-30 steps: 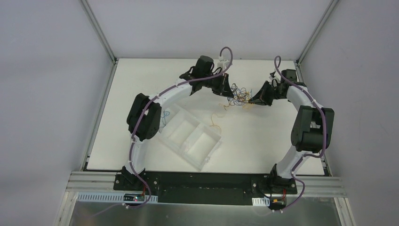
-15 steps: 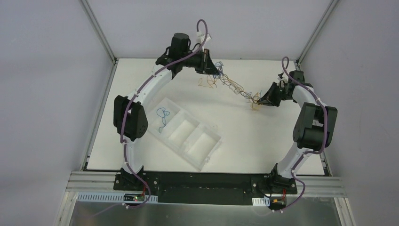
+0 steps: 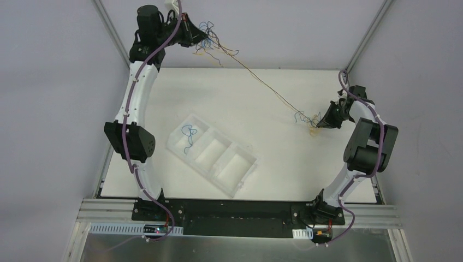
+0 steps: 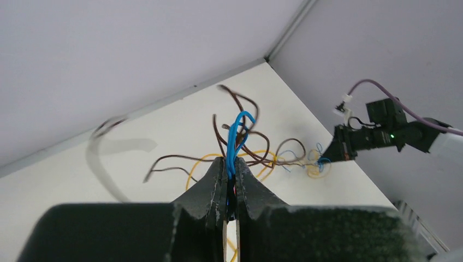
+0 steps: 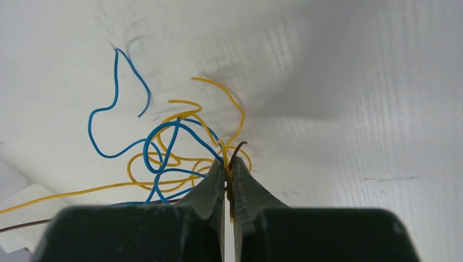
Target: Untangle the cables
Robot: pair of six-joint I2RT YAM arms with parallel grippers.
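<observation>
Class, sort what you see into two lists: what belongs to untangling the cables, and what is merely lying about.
Belongs to the job: tangled cables; left gripper and right gripper, each shut on them; loose blue cable in the compartment tray.
Merely there: compartment tray; purple hoses on the arms.

Robotics lab cell, white table (image 3: 284, 164), plain grey walls (image 3: 54, 82), aluminium frame rails (image 3: 113, 35).

My left arm (image 3: 135, 101) and right arm (image 3: 334, 183) are white shells with bulky black joints, a purple hose (image 3: 166, 38) clipped along each. Fingers (image 4: 210, 188) are matte black wedges; green light (image 4: 391, 136) at three o'clock.
</observation>
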